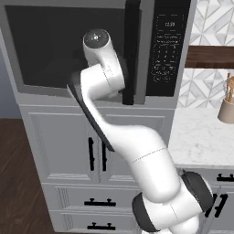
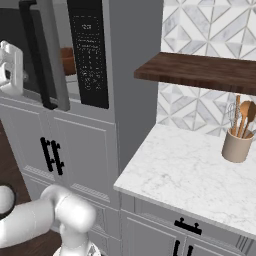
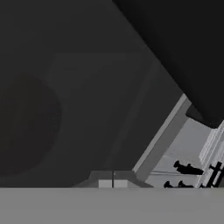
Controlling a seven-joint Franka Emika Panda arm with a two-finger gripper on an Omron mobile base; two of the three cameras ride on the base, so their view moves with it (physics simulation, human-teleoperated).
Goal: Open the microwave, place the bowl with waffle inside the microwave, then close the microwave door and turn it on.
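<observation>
The microwave [image 1: 91,50] is built in above the grey cabinets, with its black keypad panel [image 1: 167,45] at the right. The microwave door [image 2: 56,55] stands a little ajar. Its black bar handle [image 1: 131,50] runs down the right side of the dark glass. Through the gap beside the keypad panel [image 2: 89,50] I see the brown bowl with waffle [image 2: 68,60] inside the cavity. My gripper [image 3: 113,183] is shut and empty, fingertips together, right up against the door glass left of the handle. The arm's wrist [image 1: 98,45] hides the fingers in the left base view.
Cabinet doors with black handles [image 1: 97,154] and drawers [image 1: 99,202] sit below the microwave. To the right are a marble counter [image 2: 190,170], a wooden shelf [image 2: 205,72] and a tan utensil crock [image 2: 236,145].
</observation>
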